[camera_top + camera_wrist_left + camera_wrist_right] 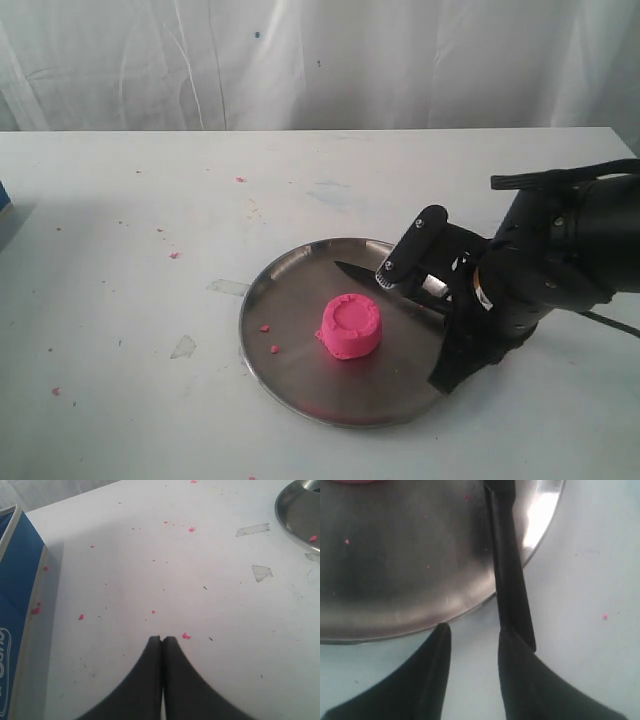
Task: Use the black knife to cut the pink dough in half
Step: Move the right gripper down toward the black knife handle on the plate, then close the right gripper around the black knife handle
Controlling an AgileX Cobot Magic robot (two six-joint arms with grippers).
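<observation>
Exterior view, pink dough (350, 327): sitting whole, as one round puck with a ringed top, near the middle of the steel plate (290, 370).
Exterior view, black knife (358, 273): lying on the plate's far right part, pointing left beyond the dough, running under the right tool (413, 333).
Exterior view, right tool: hanging low over the plate's right rim, standing open.
Exterior view, counter (150, 200): carrying the plate, showing scattered pink crumbs (173, 255).
Left wrist view, left tool (162, 639): hanging over the counter (150, 555), pressing fully closed, holding nothing.
Left wrist view, surroundings: blue box (15, 595) at one edge, plate rim (295, 510) in a corner, tape scraps (262, 572) sticking to the counter.
Right wrist view, right tool (474, 629): standing partly open, showing counter in the gap, clamping nothing.
Right wrist view, black knife (507, 570): crossing the plate's rim (395, 620), meeting one finger (520, 680) at the handle end; touching or merely overlapping, impossible to tell.
Right wrist view, pink dough (355, 481): showing only as a sliver at the frame edge.
</observation>
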